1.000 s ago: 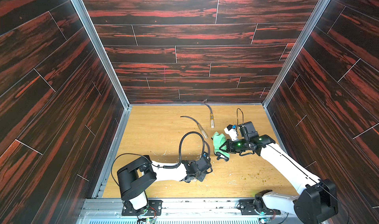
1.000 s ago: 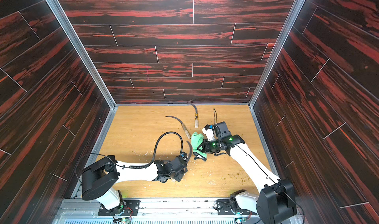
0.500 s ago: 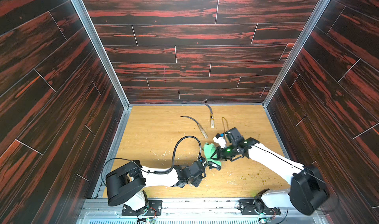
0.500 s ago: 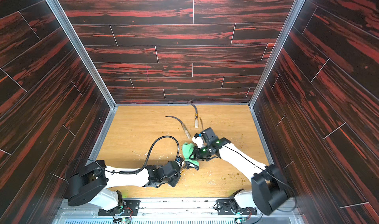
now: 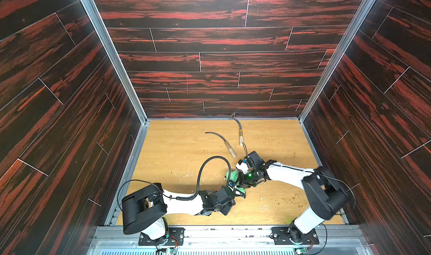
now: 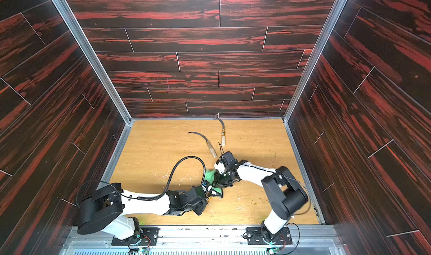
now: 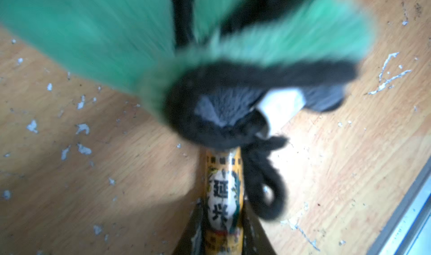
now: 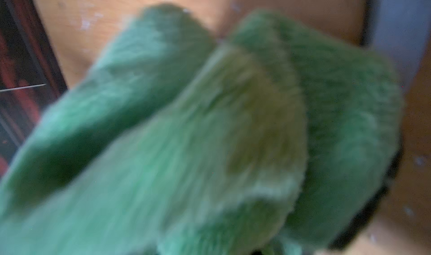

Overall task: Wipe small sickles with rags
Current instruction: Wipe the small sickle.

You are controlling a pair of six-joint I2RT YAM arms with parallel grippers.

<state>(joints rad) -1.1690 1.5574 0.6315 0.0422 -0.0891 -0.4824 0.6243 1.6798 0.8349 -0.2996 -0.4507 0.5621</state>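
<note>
While both arms meet near the front of the bench [image 5: 175, 153], the left arm [image 5: 179, 204] lies low across it and the right arm [image 5: 286, 173] reaches in from the other side. Between them bunches the green rag [image 5: 233, 176], pinched in the closed right jaws and filling the right wrist view. The left jaws are closed on the labelled handle of the held sickle [image 7: 222, 195]. The rag's dark edge wraps it just above the label, hiding the blade. Behind lie the middle sickle [image 5: 225, 143] and, by the back wall, the far sickle [image 5: 240, 134]. Pale flecks [image 7: 81, 148] dot the wood.
</note>
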